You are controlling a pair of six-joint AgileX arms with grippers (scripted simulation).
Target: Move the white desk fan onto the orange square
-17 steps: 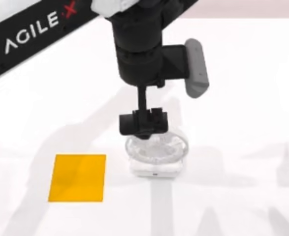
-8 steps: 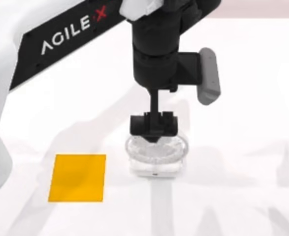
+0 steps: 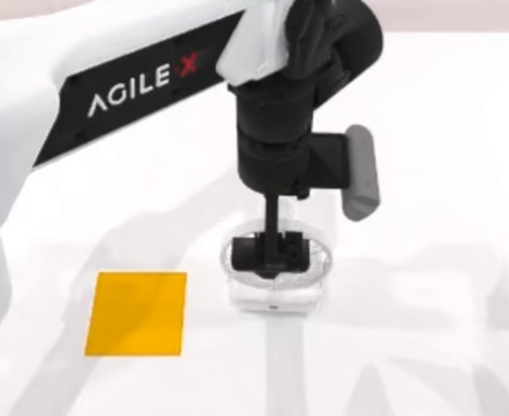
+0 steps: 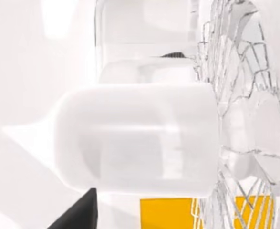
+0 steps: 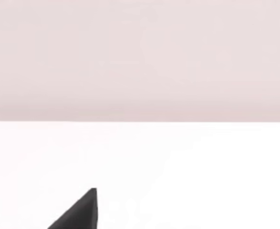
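The white desk fan (image 3: 273, 299) stands upright at the table's middle, with its boxy base toward the front edge. My left gripper (image 3: 269, 254) hangs open directly over its round grille, with a finger on either side of the top. In the left wrist view the fan (image 4: 135, 138) fills the picture, and one dark fingertip (image 4: 77, 217) shows beside its rounded housing. The orange square (image 3: 136, 313) lies flat to the fan's left, a short gap away. It also shows beyond the fan as the orange square (image 4: 166, 213). My right arm is outside the top view; one dark fingertip (image 5: 80, 212) shows over bare table.
The left arm's black wrist and grey camera block (image 3: 361, 172) loom above the fan. Its white upper arm (image 3: 29, 104) crosses the back left of the table. The white table (image 3: 427, 347) is bare in front and to the right.
My left gripper has come down from just behind and above the fan onto its grille. The arm has swung a little to the right. Fan and square have not moved.
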